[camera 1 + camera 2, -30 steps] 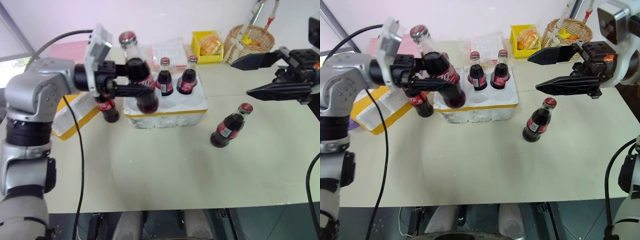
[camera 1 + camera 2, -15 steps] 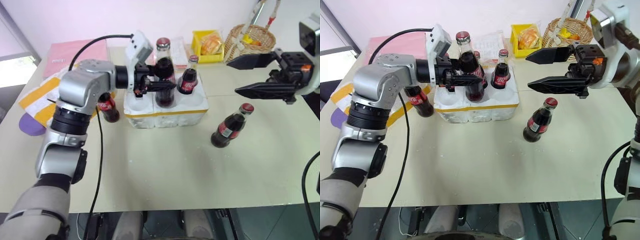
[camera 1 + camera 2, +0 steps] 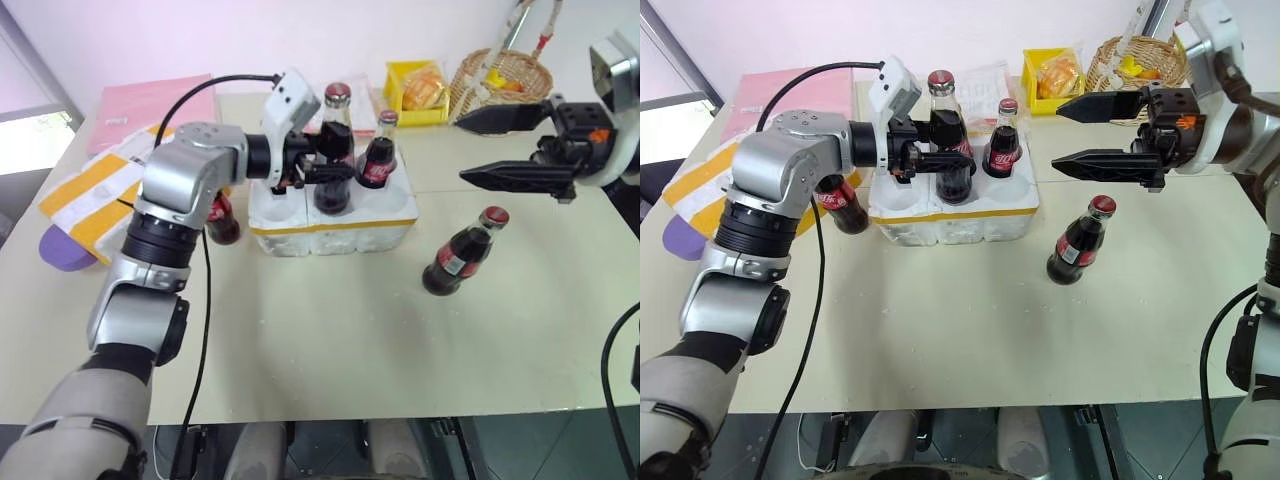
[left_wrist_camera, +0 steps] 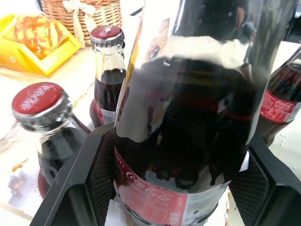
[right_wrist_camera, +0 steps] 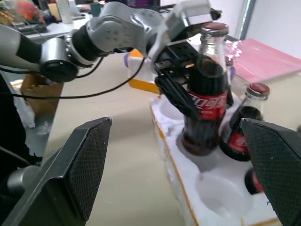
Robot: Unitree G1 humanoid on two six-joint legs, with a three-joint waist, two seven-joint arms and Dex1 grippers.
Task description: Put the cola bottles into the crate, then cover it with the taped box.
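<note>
Open tabletop (image 3: 330, 330) lies before the crate (image 3: 335, 225), while a lone cola bottle (image 3: 460, 250) (standing upright) blocks its right flank.

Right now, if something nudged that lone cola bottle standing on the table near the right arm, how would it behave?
The lone cola bottle would probably tip easily: it is tall with a narrow base. Once down, its round body would likely roll. It looks like glass, so a fall off the table might break it.

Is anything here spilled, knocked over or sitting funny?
Nothing spilled or toppled. One cola bottle stands alone right of the crate, another at its left. The left gripper holds a bottle over a well.
</note>
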